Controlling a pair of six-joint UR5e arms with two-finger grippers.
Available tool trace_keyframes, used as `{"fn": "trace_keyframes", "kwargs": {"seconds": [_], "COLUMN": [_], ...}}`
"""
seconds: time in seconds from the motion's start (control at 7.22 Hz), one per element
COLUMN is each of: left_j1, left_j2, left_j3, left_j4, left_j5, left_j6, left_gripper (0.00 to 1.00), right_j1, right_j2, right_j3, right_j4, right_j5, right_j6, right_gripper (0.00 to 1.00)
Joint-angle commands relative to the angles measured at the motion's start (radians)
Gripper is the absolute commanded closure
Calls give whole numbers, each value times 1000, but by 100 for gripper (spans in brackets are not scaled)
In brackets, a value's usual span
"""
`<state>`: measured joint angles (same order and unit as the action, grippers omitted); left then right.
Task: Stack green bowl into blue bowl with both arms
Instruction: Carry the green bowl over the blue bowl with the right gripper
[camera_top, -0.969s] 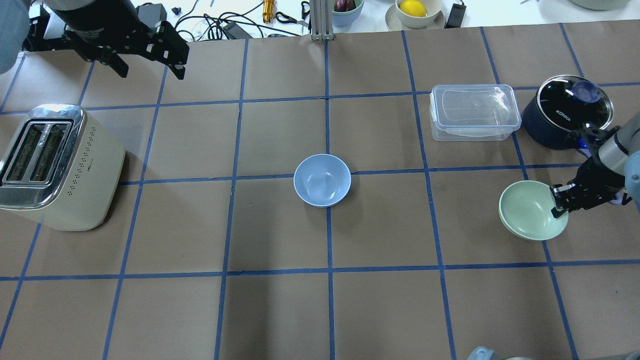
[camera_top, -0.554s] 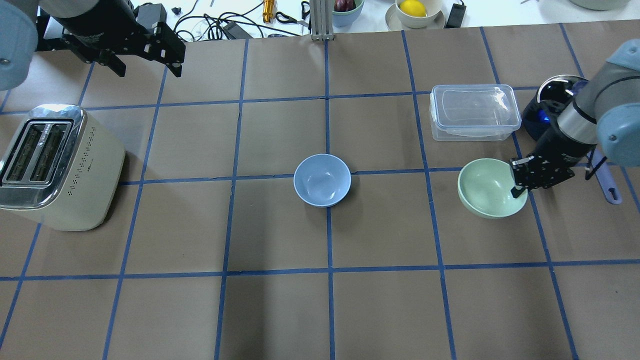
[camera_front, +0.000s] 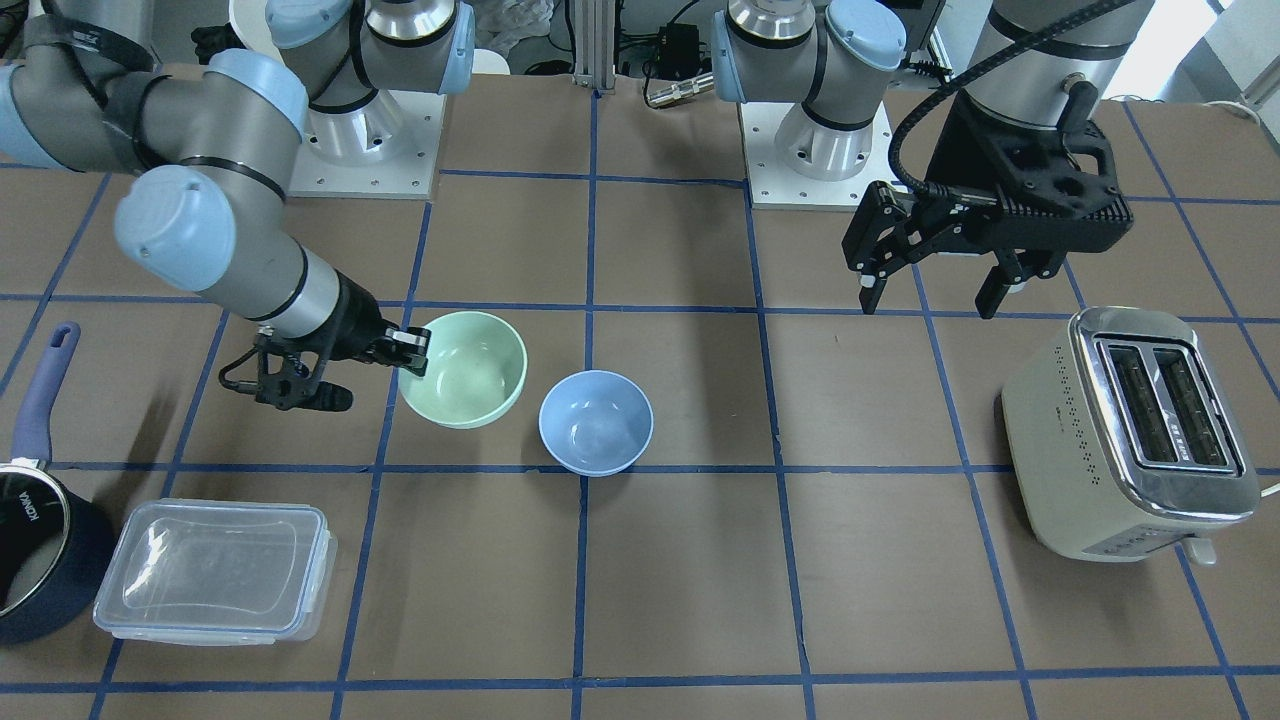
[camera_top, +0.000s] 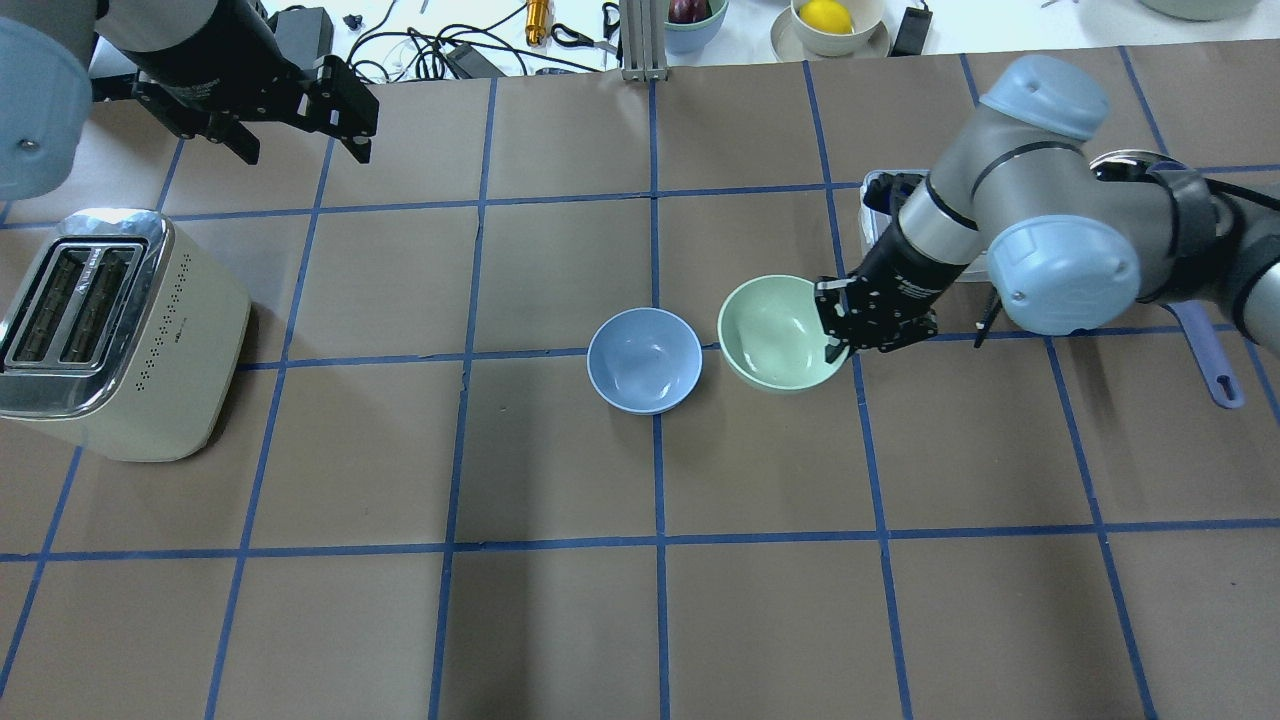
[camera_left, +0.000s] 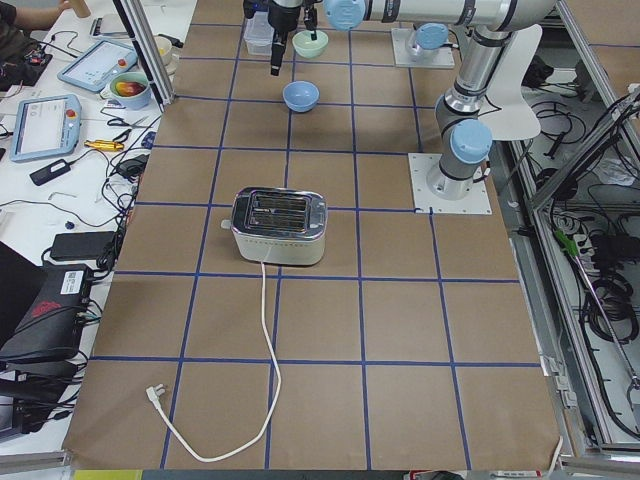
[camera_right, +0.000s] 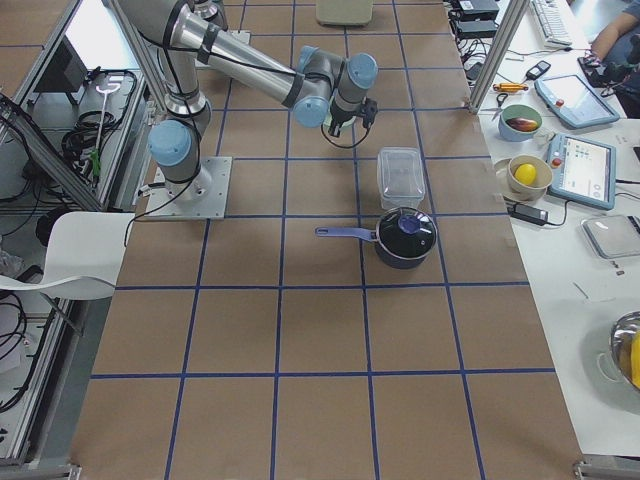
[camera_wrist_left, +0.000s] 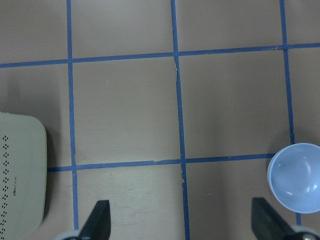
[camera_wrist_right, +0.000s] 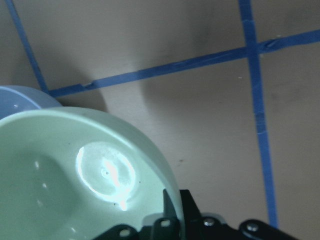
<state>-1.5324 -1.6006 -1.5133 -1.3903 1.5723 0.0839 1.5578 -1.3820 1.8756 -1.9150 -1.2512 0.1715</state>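
A brown-papered counter (camera_top: 560, 620), gridded in blue tape, is bordered by cluttered benches along its far edge. The right hand (camera_top: 838, 342) is clamped on the right rim of the green bowl (camera_top: 772, 335), one finger inside the wall and one outside, and the bowl appears to be held well above the paper. The blue bowl (camera_top: 644, 360) is found immediately to its left, upright at mid-counter, the two rims nearly meeting from overhead. A short carry leftward and then down is therefore judged to be all that is needed. Bare paper is seen all round the blue bowl. The left hand (camera_top: 303, 150) is held wide open and empty above the far left, well apart from both bowls. A toaster (camera_top: 120, 330) is stood further left. A clear box (camera_front: 215, 570) and saucepan (camera_front: 35, 560) are placed at the right.
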Motion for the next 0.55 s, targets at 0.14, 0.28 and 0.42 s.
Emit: {"fn": "trace_keyframes", "kwargs": {"seconds": [0.14,0.28,0.42], "left_j1": [0,0,-2], "left_j2": [1,1,-1], "left_j3": [-2,-2,-4], "left_j4": [0,0,0], "left_j5": [-2,-3,-3], "left_j6": [-1,-1,-1], "left_gripper": [0,0,0], "right_j1": [198,226,231], "right_j2": [102,142,159], "right_j3": [-50,-47,-46], "right_j4": [-204,-237,-237], "right_j5": [36,32,-23], "right_j6": [190,204,203], "right_gripper": [100,100,100]}}
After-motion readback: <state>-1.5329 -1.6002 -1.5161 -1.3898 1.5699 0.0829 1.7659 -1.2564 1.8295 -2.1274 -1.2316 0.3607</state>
